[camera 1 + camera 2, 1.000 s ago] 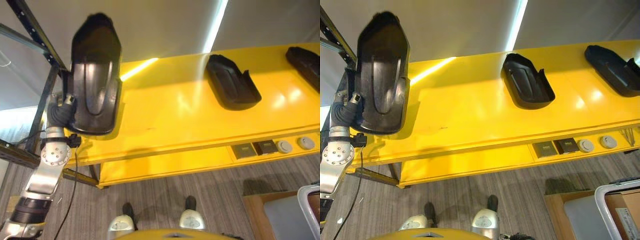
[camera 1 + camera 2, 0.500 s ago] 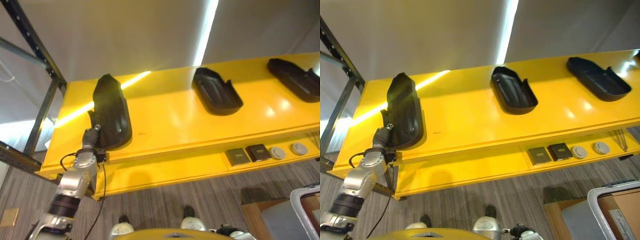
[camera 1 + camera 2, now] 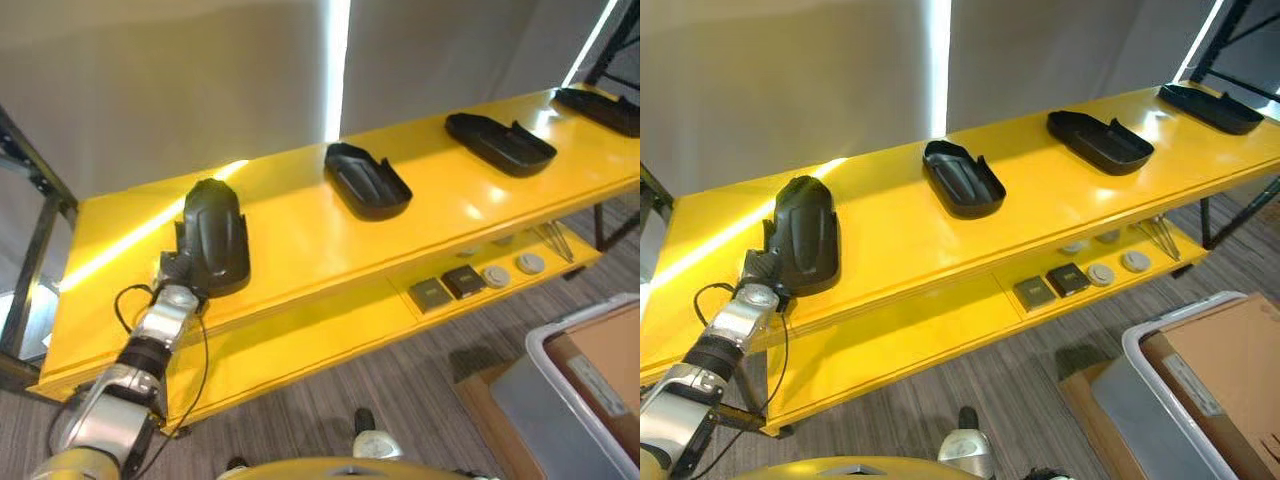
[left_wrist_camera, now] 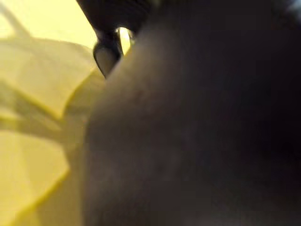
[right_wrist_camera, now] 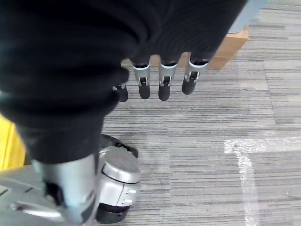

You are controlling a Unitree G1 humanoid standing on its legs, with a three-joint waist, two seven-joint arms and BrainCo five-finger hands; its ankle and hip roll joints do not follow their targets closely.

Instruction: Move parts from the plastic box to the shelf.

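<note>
Left hand (image 3: 178,272) is at the near end of the black moulded plastic part (image 3: 213,236), which sits on the yellow shelf (image 3: 300,235) at its left end; can't tell the fingers' state, part hides them. Likely set there to extend the row of three similar black parts (image 3: 962,178) rightward. Right hand (image 5: 160,77) hangs over the floor, fingers relaxed, holding nothing.

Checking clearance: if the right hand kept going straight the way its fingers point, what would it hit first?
The right hand points down at grey striped carpet floor; nothing seems between, though depth is unclear.
</note>
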